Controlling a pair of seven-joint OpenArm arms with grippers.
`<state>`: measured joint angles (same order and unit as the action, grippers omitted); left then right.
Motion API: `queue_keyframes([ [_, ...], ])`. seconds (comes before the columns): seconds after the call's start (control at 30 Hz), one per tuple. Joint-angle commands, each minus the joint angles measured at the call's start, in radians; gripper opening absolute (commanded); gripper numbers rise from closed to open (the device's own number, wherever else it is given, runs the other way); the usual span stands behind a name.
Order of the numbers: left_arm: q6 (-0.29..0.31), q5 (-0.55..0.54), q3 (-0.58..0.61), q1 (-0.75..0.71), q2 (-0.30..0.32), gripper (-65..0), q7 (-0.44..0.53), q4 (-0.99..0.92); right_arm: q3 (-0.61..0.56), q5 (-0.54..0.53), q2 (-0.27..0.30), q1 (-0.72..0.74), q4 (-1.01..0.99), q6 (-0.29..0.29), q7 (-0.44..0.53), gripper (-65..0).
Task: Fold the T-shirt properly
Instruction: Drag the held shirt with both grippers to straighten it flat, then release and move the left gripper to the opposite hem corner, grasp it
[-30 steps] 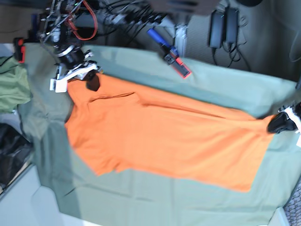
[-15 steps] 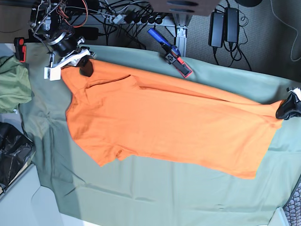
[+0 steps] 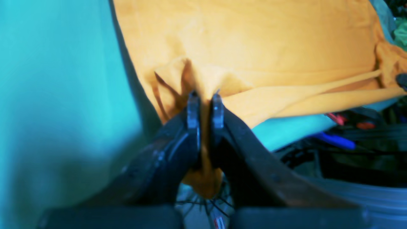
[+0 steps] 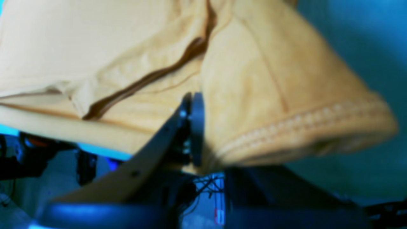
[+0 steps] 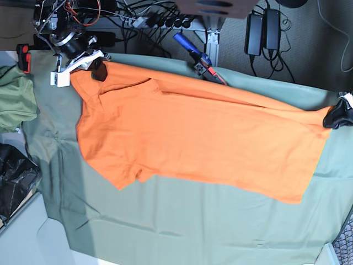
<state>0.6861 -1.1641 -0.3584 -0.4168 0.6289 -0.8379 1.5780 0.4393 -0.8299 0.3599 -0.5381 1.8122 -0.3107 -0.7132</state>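
right gripper [image 5: 99, 70]: seen at the left of the base view, at the far corner of the sage-green cloth [image 5: 182, 221]. The jaws are pinched together with only fabric between them; in the right wrist view a stitched sleeve or shoulder edge of the T-shirt [image 5: 193, 138] is clamped and bunched at the fingertips.

T-shirt, position: spread across the middle of the cloth, long axis running left to right in the base view. The far edge is lifted and drawn taut between the two grippers; the near part lies flat on the cloth. One sleeve lies at the near left.

T-shirt, handling: judged light, soft and limp. No shape is held of itself; sag is seen wherever support is absent. A straight ridge runs along the stretched edge, so tension is carried well along the fabric. Slip from a shallow pinch is judged possible; breakage is not a concern.

Hold points: seams and hems are judged best, being doubled and stitched. The sleeve seam and the bottom hem corner are already taken. For a clean fold, the two held corners are best kept level and equally taut.

blue-and-red tool [image 5: 198, 62]: lies at the far edge of the cloth, just beside the lifted shirt edge; snagging is judged a minor risk.

left gripper [image 5: 337, 117]: seen at the right edge of the base view. The jaws are nearly closed on a gathered tuft of the hem, which is seen in the left wrist view passing between the tips and hanging below them.
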Motion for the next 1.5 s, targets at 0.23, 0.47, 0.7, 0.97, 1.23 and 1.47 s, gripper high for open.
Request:
queue_keyframes([
  [0.23, 0.012, -0.006, -0.014, -0.004, 0.006, -45.5, 0.050, 0.013, 0.012, 0.040, 0.016, -0.003, 0.015, -0.091, 0.025, -65.0],
  [0.47, 0.012, 0.003, -0.014, 0.023, 0.000, -34.7, 0.109, 0.013, 0.012, 0.093, 0.016, -0.003, 0.015, -0.090, 0.062, -22.7],
  [0.7, 0.012, 0.067, -0.013, 0.153, 0.000, -34.7, 0.150, 0.013, 0.043, 0.093, 0.010, 0.007, 0.032, -0.090, 0.080, -22.8],
  [0.97, 0.012, 0.277, 0.150, 0.325, 0.000, -34.8, 0.290, -0.041, 0.205, 0.090, 0.006, 0.063, 0.079, -0.090, 0.066, -22.8],
  [1.23, 0.012, 0.453, 0.370, 0.648, -0.036, -34.8, 0.420, -0.443, 0.216, 0.097, 0.006, 0.076, 0.079, -0.090, 0.062, -22.8],
  [1.47, 0.012, 0.584, 0.503, 0.869, -0.087, -34.8, 0.535, -0.839, 0.216, 0.096, 0.006, 0.076, 0.079, -0.090, 0.061, -22.8],
])
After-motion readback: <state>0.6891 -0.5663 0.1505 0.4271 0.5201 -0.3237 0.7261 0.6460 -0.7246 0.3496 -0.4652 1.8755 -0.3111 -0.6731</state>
